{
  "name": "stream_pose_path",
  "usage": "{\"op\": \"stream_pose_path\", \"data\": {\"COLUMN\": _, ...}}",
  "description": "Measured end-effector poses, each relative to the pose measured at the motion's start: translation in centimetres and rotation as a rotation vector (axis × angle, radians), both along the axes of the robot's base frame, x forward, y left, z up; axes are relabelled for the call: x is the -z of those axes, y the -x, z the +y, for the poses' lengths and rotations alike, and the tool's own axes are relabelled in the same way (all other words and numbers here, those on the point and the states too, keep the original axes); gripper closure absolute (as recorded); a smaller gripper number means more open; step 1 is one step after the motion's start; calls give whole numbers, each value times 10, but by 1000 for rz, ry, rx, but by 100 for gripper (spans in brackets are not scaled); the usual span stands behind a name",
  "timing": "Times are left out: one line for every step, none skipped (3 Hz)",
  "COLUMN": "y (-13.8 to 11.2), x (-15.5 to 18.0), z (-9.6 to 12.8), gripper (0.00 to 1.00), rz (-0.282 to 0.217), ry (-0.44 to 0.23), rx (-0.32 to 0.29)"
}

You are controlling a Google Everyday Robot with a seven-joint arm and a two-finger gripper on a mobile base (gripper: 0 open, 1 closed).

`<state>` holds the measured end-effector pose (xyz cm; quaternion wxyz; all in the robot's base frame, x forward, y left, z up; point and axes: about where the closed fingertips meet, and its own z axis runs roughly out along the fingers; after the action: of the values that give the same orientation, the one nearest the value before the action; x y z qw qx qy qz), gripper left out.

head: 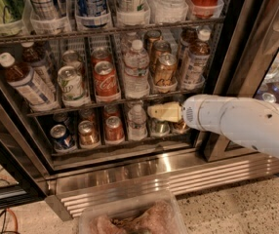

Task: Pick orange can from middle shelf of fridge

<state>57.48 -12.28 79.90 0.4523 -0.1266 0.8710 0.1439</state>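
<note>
The orange can stands on the middle shelf of the open fridge, right of centre, with more cans in its lane behind it. A water bottle is to its left and a brown bottle to its right. A red Coca-Cola can and a green-and-white can stand further left. My gripper, cream-coloured on a white arm reaching in from the right, points left. It hangs just below the middle shelf's front edge, under the orange can and apart from it.
The lower rack holds several cans and a small water bottle close to the gripper. The top rack carries tall cans and bottles in tubs. A clear plastic bin sits on the floor in front of the fridge. The ribbed steel panel is below.
</note>
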Motion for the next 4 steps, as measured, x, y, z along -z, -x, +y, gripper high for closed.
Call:
{"op": "stream_pose_path", "data": {"y": -18, "x": -4, "z": 6, "gripper": 11, "rz": -41, "ry": -16, "rx": 5}}
{"op": "stream_pose_path", "data": {"y": -32, "x": -8, "z": 8, "gripper": 18, "rz": -72, "ry": -22, "rx": 10}}
{"op": "stream_pose_path", "data": {"y": -43, "x": -13, "z": 8, "gripper": 21, "rz": -98, "ry": -22, "rx": 17}}
{"op": "stream_pose_path", "data": {"y": -52, "x": -18, "z": 8, "gripper": 23, "rz": -121, "ry": -22, "rx": 20}}
